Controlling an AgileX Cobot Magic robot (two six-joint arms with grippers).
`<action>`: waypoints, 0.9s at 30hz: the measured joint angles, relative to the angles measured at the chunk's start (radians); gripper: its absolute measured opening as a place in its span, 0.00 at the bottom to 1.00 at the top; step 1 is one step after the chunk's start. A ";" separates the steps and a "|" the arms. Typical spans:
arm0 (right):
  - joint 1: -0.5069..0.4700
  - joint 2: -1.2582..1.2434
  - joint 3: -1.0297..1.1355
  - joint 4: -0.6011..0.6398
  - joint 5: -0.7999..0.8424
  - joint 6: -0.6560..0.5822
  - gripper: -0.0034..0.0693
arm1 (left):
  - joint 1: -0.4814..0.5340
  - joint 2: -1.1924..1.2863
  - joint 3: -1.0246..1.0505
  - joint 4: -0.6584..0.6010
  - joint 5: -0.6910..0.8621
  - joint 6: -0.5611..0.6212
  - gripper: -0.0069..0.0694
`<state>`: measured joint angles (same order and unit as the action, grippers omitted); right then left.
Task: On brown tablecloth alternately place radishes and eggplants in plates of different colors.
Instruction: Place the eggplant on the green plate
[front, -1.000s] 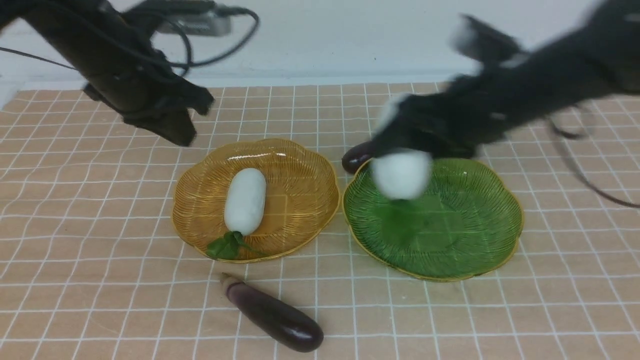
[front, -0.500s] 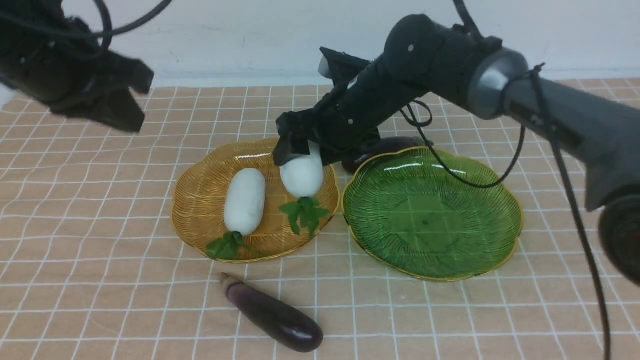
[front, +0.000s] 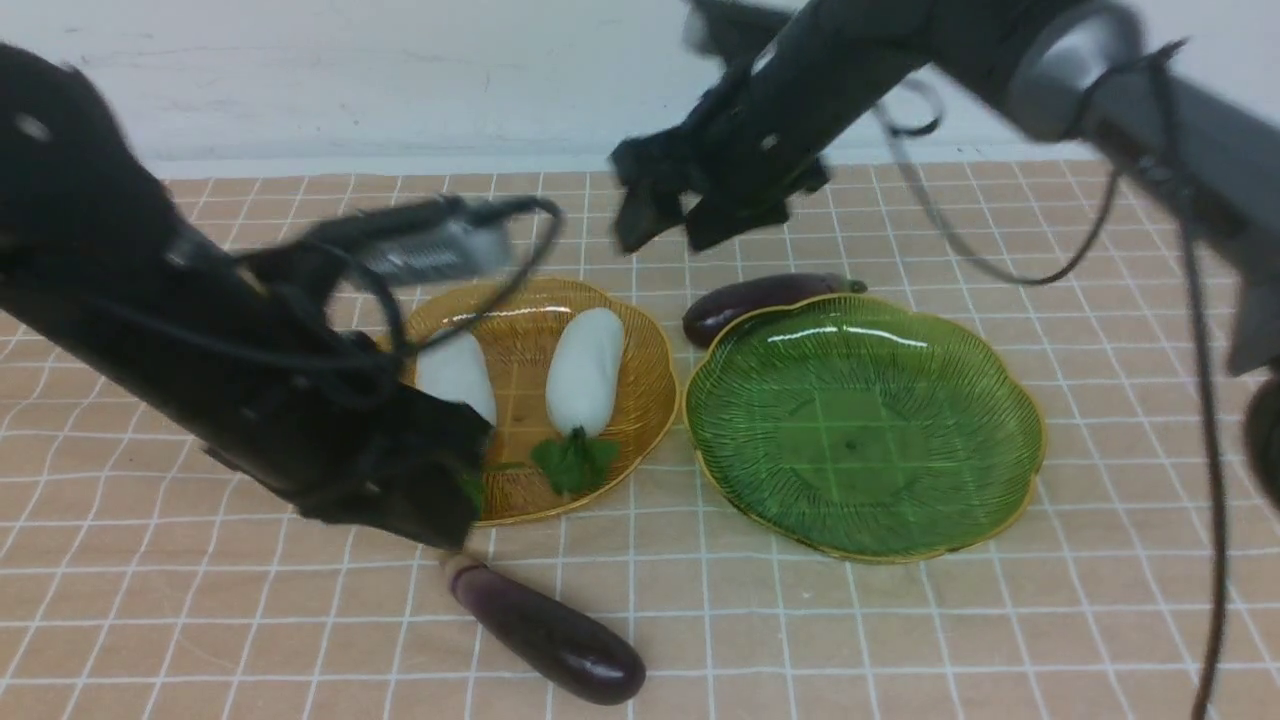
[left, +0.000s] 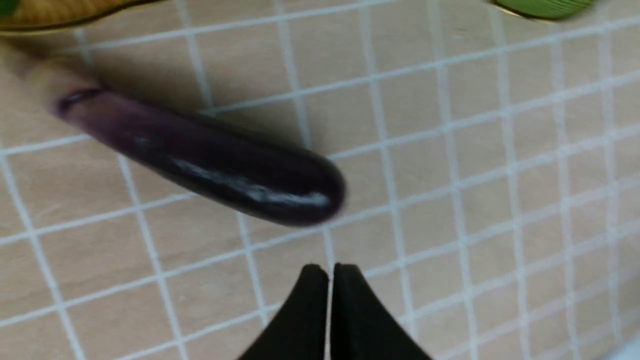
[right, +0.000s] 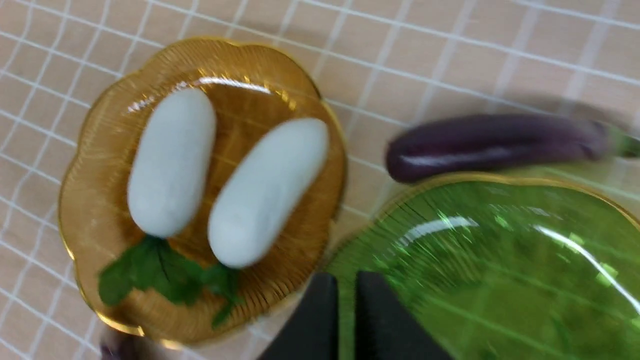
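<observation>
the two radishes lie side by side in the amber plate (front: 655, 345), which sits on the brown tablecloth (front: 900, 620) left of the green plate (front: 1005, 500). the right radish (front: 585, 370) has its long axis running near to far, tipped a little to the right at its far end. its green leaves point toward the robot and spread over the near rim, and its blunt white end points away. the left radish (front: 455, 372) lies almost parallel to it. the right wrist view shows its leaves on the same near side, but in the front view that end is hidden behind the left arm.

the near eggplant (front: 545, 630) lies on the cloth just in front of the amber plate, on a diagonal. its pale stem cap points toward the plate's near rim and its rounded dark end points near and right. the far eggplant (front: 760, 300) lies roughly left to right behind the green plate's far left rim. its rounded end points left toward the gap between the plates and its stem cap points right. i cannot tell whether it touches the rim.

the left gripper (left: 322, 272) hangs low over the cloth beside the near eggplant, fingertips pressed together and empty. the right gripper (right: 346, 287) is raised above the far side of the plates. its jaws are drawn nearly together with only a slit between them, and they grip nothing.
</observation>
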<state>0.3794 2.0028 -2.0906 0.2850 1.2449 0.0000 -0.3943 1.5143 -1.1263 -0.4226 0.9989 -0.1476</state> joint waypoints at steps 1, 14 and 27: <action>-0.004 -0.057 0.071 -0.028 0.000 -0.006 0.06 | 0.000 0.027 0.000 0.023 -0.009 -0.025 0.09; -0.005 -0.384 0.575 -0.207 0.009 -0.036 0.03 | -0.001 0.240 0.000 0.074 -0.098 -0.135 0.58; -0.005 -0.384 0.591 -0.160 0.006 -0.036 0.03 | -0.001 0.365 -0.004 0.084 -0.110 -0.233 0.78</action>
<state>0.3748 1.6191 -1.5000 0.1247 1.2513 -0.0360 -0.3954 1.8798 -1.1307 -0.3391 0.8886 -0.3809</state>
